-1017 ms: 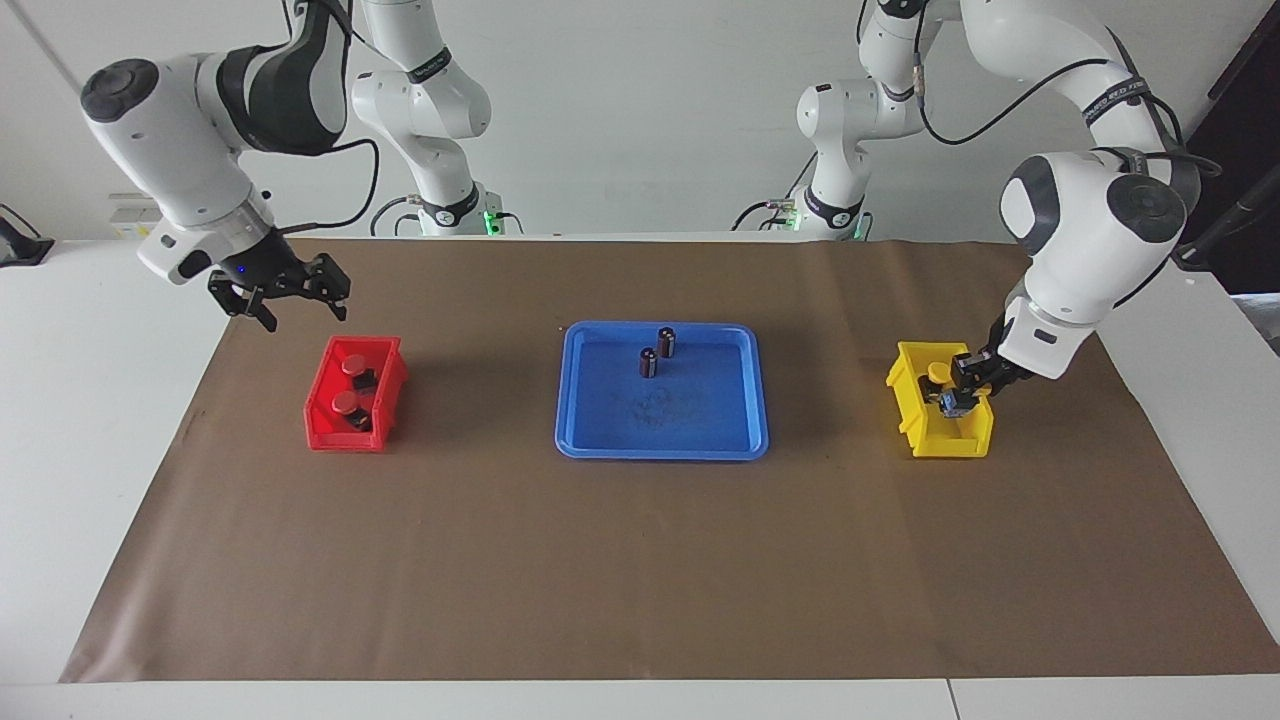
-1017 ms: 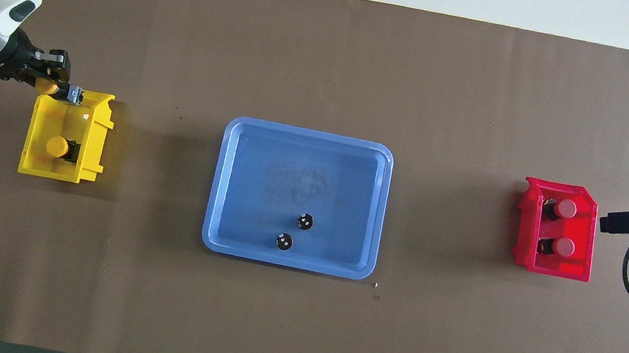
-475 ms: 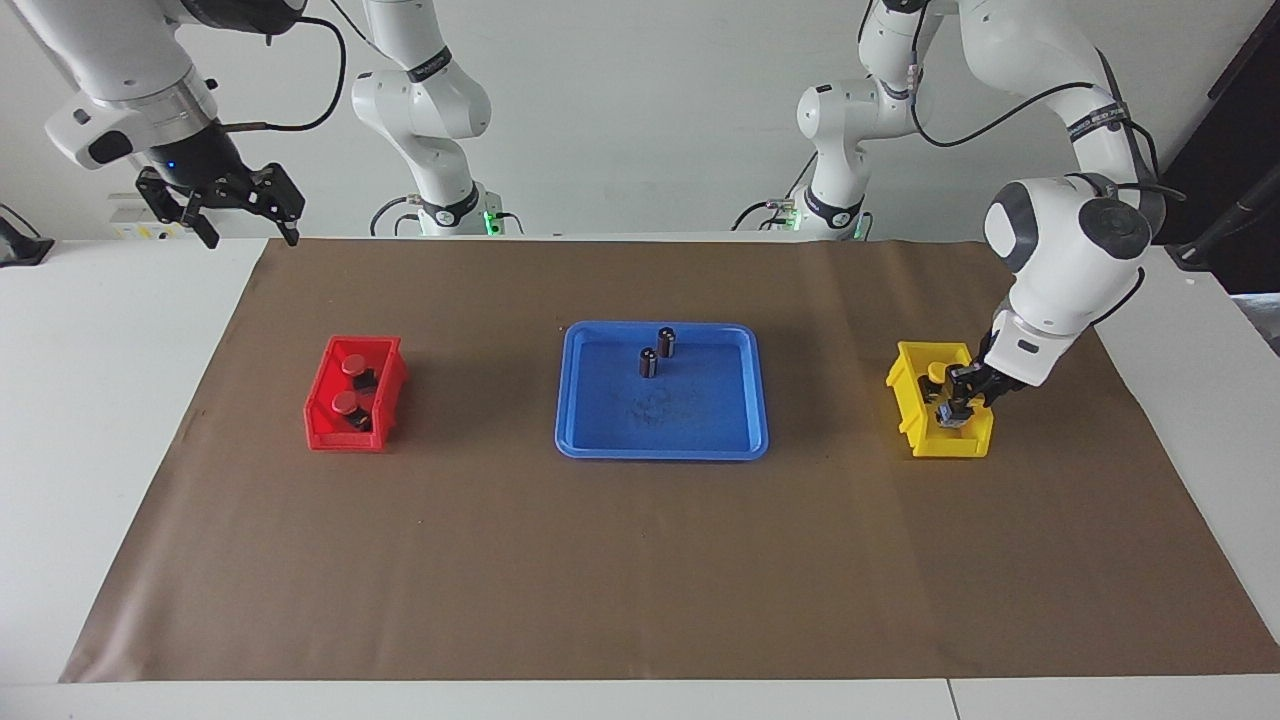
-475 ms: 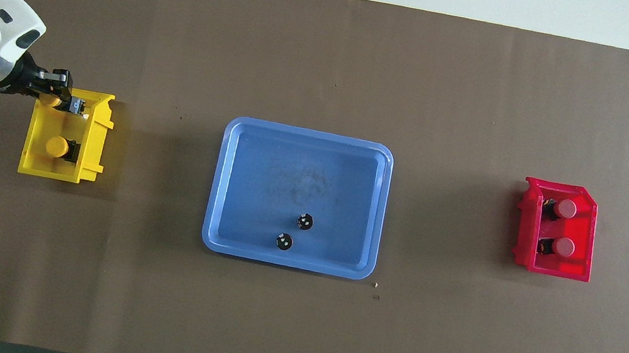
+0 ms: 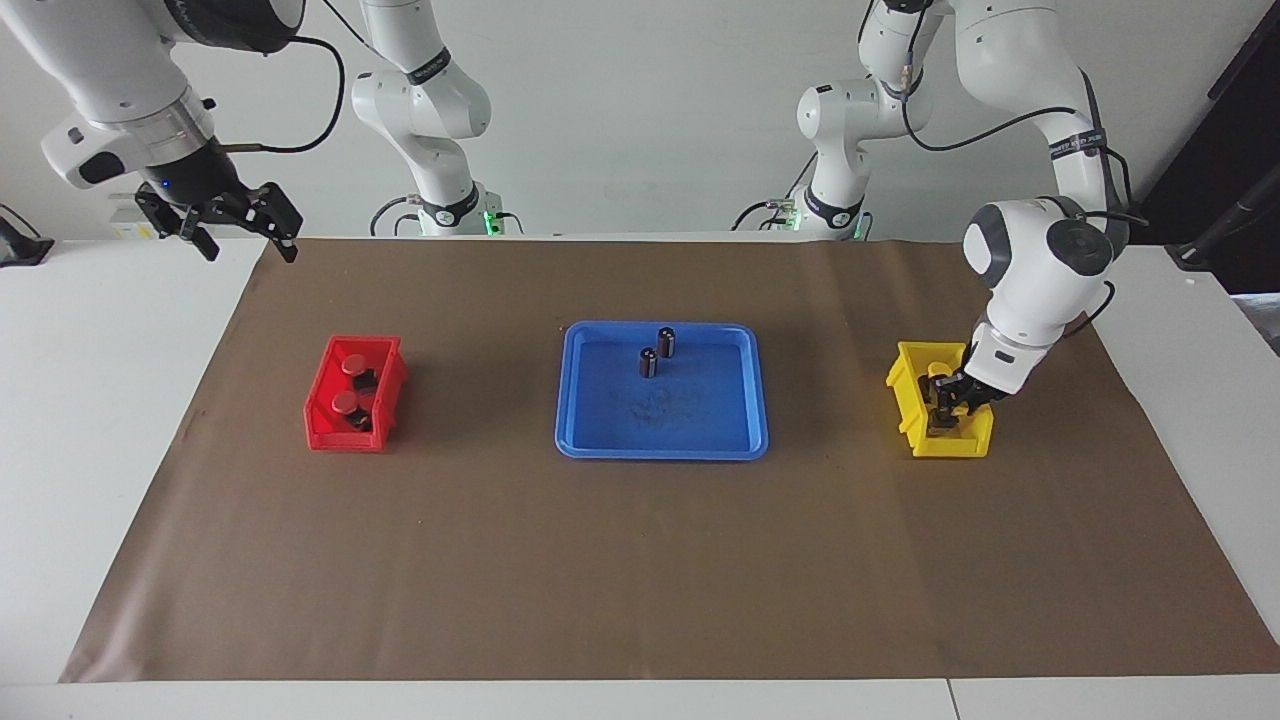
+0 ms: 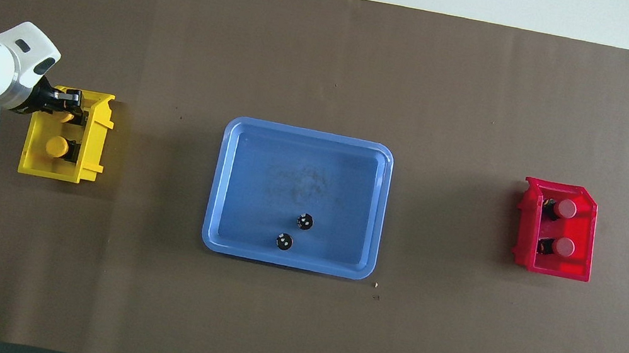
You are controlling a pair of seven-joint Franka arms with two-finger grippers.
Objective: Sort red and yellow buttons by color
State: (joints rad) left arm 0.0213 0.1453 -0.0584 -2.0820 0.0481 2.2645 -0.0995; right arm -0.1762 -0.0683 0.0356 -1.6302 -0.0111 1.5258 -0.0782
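Gripping the last yellow button (image 6: 66,116), my left gripper (image 5: 945,400) is shut on it, low inside the yellow bin (image 5: 907,390); next I judge a release and a straight lift. Round yellow cap, blocky dark base. Its twin (image 6: 57,147) and two red buttons (image 5: 347,385) sit binned. My right gripper (image 5: 228,222) waits open, raised.

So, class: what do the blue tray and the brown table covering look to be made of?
Blue tray: probably moulded plastic, going by its even colour, rounded corners and raised rim, with a scuffed, dulled patch on the floor.
Brown covering: apparently matte paper, lying flat with a straight cut edge.
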